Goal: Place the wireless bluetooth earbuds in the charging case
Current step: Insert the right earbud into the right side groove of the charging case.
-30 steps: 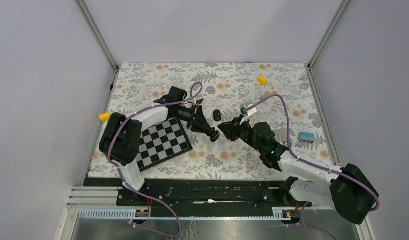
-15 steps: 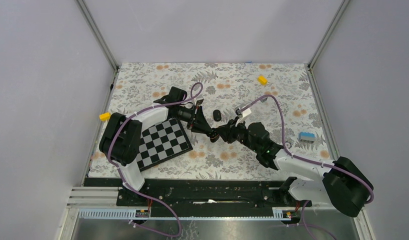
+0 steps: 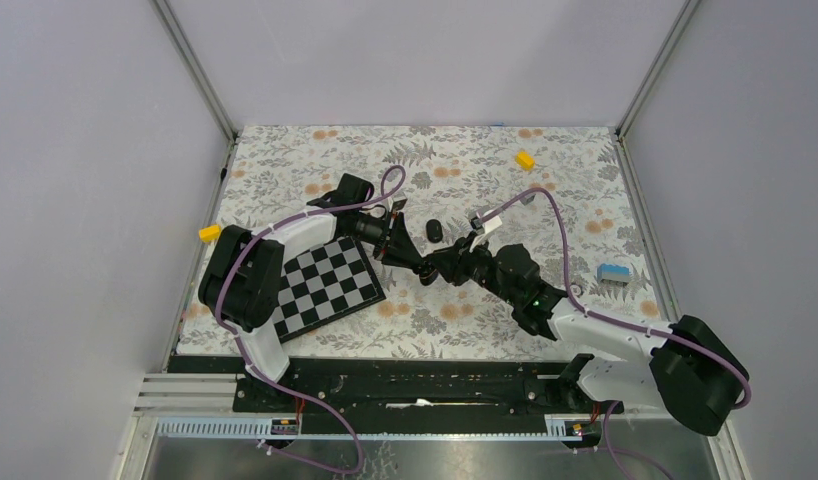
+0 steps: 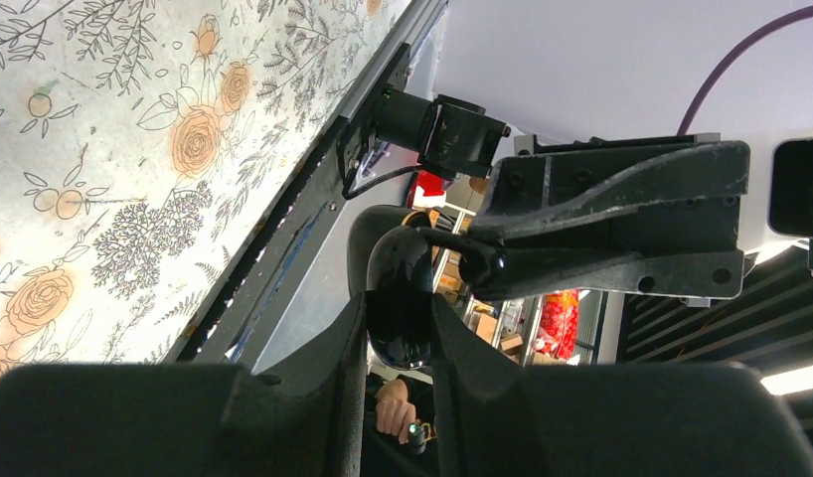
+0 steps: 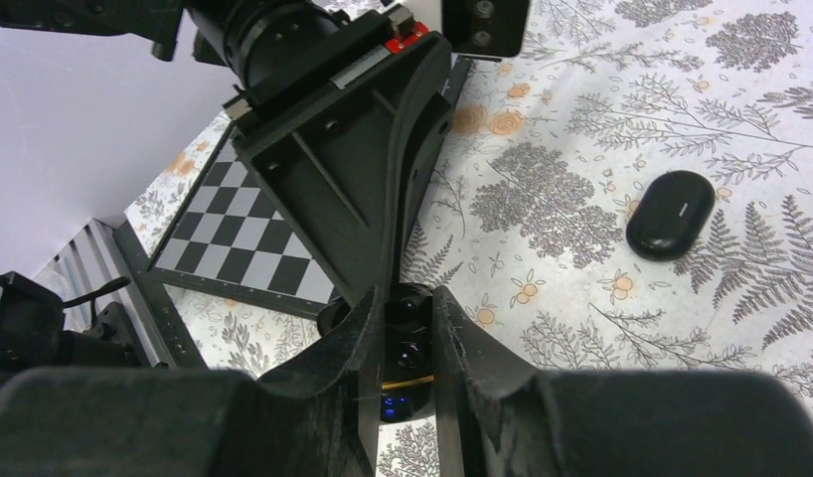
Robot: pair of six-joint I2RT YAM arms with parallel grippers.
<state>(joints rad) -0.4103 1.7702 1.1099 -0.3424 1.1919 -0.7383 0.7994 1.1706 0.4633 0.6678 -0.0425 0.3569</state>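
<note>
My left gripper [image 3: 422,267] is shut on the charging case [image 4: 398,273], a glossy black rounded shell held above the cloth. My right gripper [image 3: 441,268] is shut on a small black earbud [image 5: 407,353]. Its tip [image 4: 479,263] touches the side of the case. In the right wrist view the right gripper [image 5: 406,298] meets the left gripper's tip [image 5: 388,278]. Part of the case [image 5: 340,316] shows beside my fingers. The case's inner face and the second earbud are hidden.
A black oval pebble-shaped piece [image 3: 434,229] with a small white mark lies on the floral cloth [image 5: 671,214] just beyond the grippers. A chessboard [image 3: 325,285] lies under the left arm. Yellow bricks [image 3: 525,159] [image 3: 210,233] and a blue block [image 3: 612,273] sit near the edges.
My right gripper has moved left with the earbud until its tip meets the left gripper. The left gripper and the pebble-shaped piece on the cloth have not moved.
</note>
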